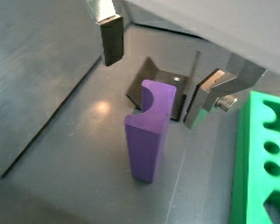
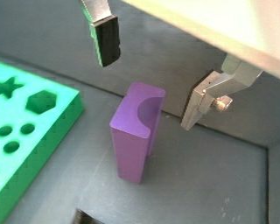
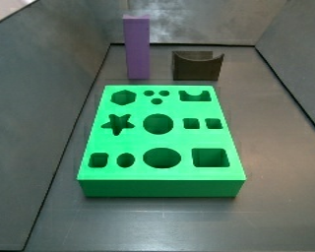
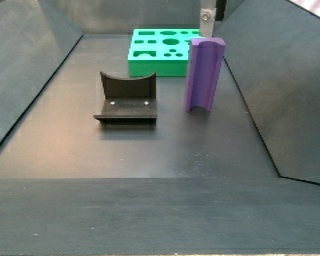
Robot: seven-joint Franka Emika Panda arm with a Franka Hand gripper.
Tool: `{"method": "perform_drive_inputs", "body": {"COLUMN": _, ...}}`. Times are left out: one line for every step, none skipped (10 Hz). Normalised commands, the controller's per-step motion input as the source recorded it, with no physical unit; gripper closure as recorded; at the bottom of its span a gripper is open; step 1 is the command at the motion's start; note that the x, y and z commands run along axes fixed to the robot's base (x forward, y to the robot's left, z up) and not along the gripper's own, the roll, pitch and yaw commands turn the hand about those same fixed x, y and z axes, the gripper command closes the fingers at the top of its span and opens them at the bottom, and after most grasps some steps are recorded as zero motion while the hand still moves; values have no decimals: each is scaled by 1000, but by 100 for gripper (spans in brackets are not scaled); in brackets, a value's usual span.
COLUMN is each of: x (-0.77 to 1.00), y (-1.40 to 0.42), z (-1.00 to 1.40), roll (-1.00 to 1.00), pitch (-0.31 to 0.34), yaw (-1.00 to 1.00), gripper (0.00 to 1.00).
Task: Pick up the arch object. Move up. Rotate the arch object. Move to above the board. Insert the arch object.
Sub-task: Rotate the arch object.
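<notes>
The arch object is a tall purple block standing upright on the grey floor, seen in both wrist views and both side views. My gripper is open and empty, hovering above the arch object's top. One finger and the other stand wide apart on either side, touching nothing. In a side view only a fingertip shows at the frame's edge. The green board with many shaped holes lies flat beside the arch object and also shows in both wrist views.
The dark fixture with a scooped top stands close to the arch object and shows behind it in a wrist view. Grey walls slope up around the floor on all sides.
</notes>
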Motion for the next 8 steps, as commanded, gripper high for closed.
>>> {"method": "perform_drive_inputs", "body": {"x": 47, "y": 3, "z": -36, "roll": -7, "pitch": 5, "yaw": 1000, "gripper": 0}}
{"method": "perform_drive_inputs", "body": {"x": 47, "y": 3, "z": -36, "roll": -7, "pitch": 5, "yaw": 1000, "gripper": 0}}
{"method": "perform_drive_inputs", "body": {"x": 47, "y": 2, "z": -36, "roll": -7, "pitch": 5, "yaw": 1000, "gripper": 0}}
{"method": "perform_drive_inputs", "body": {"x": 47, "y": 2, "z": -36, "roll": -7, "pitch": 6, "yaw": 1000, "gripper": 0}}
{"method": "perform_drive_inputs", "body": {"x": 47, "y": 2, "z": -35, "roll": -8, "pitch": 6, "yaw": 1000, "gripper": 0}}
{"method": "perform_drive_inputs", "body": {"x": 47, "y": 2, "z": -35, "roll": -8, "pitch": 6, "yaw": 1000, "gripper": 0}}
{"method": "perform_drive_inputs", "body": {"x": 47, "y": 2, "z": -35, "roll": -8, "pitch": 6, "yaw": 1000, "gripper": 0}}
{"method": "perform_drive_inputs", "body": {"x": 47, "y": 2, "z": -35, "roll": -9, "pitch": 7, "yaw": 1000, "gripper": 0}}
